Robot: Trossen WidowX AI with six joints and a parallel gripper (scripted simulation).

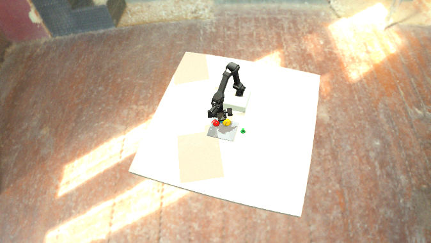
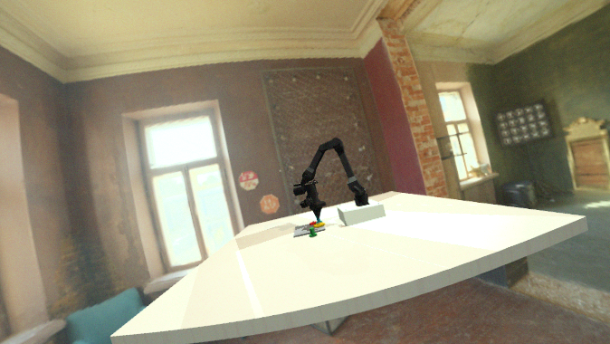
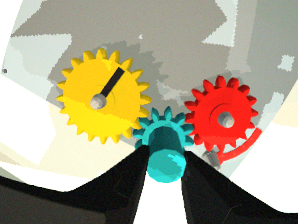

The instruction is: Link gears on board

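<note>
Teal toothed gear (image 3: 166,166): my hand (image 3: 165,155) is closed on its round stem, apparently between 2 gears, the round yellow black-striped one (image 1: 226,122) (image 2: 319,224) (image 3: 102,95) and the round red toothed one (image 1: 215,123) (image 2: 312,223) (image 3: 220,114).

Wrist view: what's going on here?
The arm's end effector is closed on the handle of a teal gear, holding it between the yellow gear and the red gear, both on pegs of the grey board. Whether the teal gear is on a peg or sitting flat can't be told. A green gear stands on the table beside the board. The end effector has yet to let go and move away.
</note>
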